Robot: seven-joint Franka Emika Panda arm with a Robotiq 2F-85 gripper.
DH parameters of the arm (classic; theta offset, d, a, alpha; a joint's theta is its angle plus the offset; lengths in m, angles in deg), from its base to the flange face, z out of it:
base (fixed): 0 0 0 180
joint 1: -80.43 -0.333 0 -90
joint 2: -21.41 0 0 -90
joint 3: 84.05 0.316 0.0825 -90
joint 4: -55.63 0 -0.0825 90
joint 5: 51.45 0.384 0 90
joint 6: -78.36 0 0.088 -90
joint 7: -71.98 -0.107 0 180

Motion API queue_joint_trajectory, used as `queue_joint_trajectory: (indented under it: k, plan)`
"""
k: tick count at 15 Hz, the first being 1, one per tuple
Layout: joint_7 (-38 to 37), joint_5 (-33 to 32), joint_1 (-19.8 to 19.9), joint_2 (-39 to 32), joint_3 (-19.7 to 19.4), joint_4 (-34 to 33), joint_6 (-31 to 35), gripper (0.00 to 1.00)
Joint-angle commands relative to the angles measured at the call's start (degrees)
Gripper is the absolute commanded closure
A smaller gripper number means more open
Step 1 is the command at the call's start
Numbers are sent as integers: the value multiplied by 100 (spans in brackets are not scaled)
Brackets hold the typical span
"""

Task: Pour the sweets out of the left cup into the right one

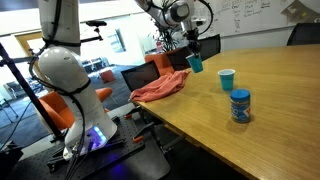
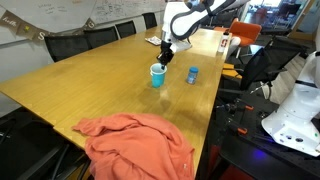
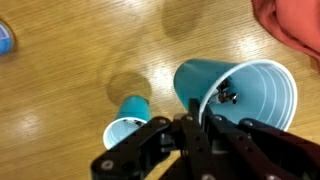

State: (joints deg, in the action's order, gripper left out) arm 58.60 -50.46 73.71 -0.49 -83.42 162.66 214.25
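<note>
While the gripper pinches its rim, the left cup hangs above the table.
It is near the right one, on that cup's cloth side (dark sweets inside).

Jar, well apart from jaws: cut by edge. Cloth: cut by corner. Specks in held cup: unidentifiable.
</note>
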Motion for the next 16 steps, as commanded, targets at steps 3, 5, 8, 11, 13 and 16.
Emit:
queue_joint_trajectory:
  k: [3, 5, 8, 11, 13, 16]
  plan:
    - [-121, -807, 127, 190, -439, -299, -866, 99]
    - [-274, -1194, 134, 134, -620, -406, -964, 99]
    - [-559, -1859, 104, 0, -878, -517, -932, 99]
    - [-1042, -2722, 2, -268, -1109, -687, -810, 99]
    - [-1428, -3327, -103, -524, -1241, -883, -849, 99]
    - [-1989, -3981, -259, -980, -1358, -1286, -974, 99]
